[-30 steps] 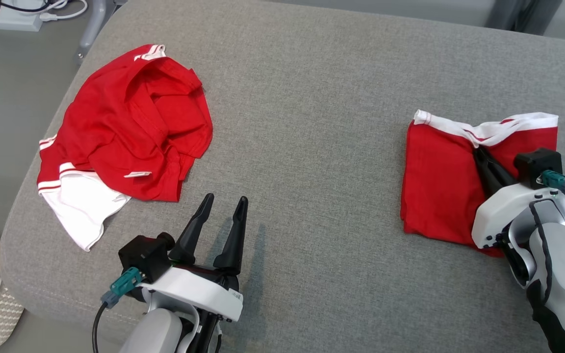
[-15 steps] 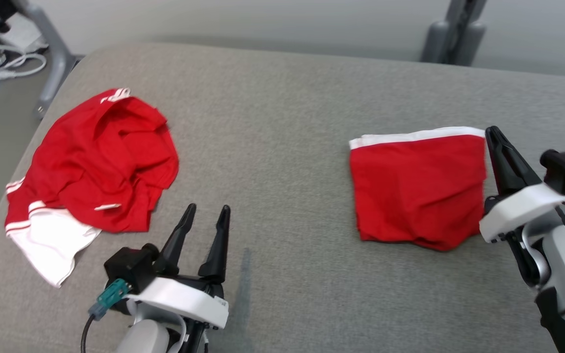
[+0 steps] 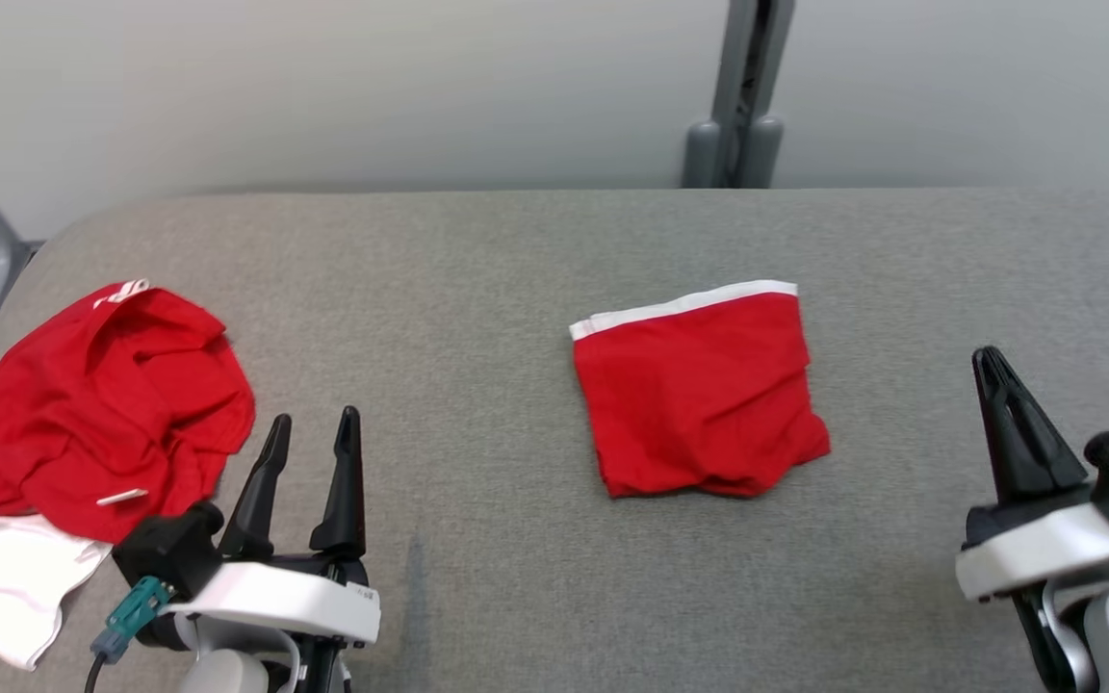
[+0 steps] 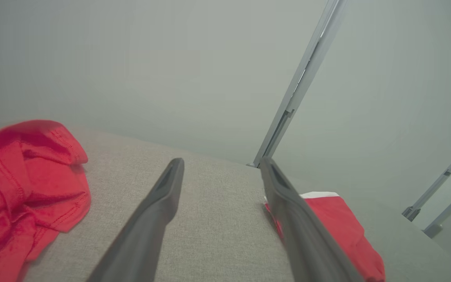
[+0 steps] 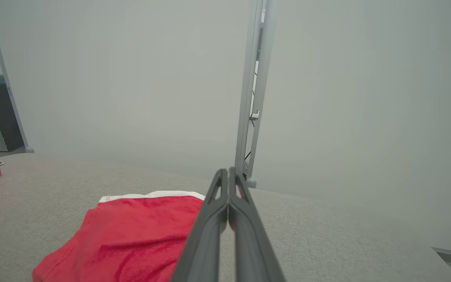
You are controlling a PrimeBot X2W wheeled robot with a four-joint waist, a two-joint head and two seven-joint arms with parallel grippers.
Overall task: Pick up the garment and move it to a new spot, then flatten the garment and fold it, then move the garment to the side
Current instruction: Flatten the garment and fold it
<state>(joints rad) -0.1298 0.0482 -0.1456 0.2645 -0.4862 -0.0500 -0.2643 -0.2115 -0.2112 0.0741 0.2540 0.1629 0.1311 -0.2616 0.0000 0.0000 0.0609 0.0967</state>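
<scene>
From where I stand, the folded garment [image 3: 699, 395] lies as a neat red square with its white band at the far edge. It is about in the middle of the grey cushion [image 3: 516, 250]. The right gripper [image 3: 988, 358] is pressed shut and holds nothing; it hangs to the right of this square, well apart from it. The left gripper [image 3: 315, 416] stands wide and empty, just beside the crumpled garment [image 3: 102, 404], a red and white heap near the left edge. I judge that the folded piece is finished and the heap is the next thing to lift. To do this well, the left arm should turn toward the heap and come down on a raised ridge of cloth, not on the flat white part, so the fingers pinch only few layers. From the left wrist view I cannot tell well which fold is uppermost, so a slow descent is wise. The right arm should not pass over the square, because one brush would spoil the fold.
</scene>
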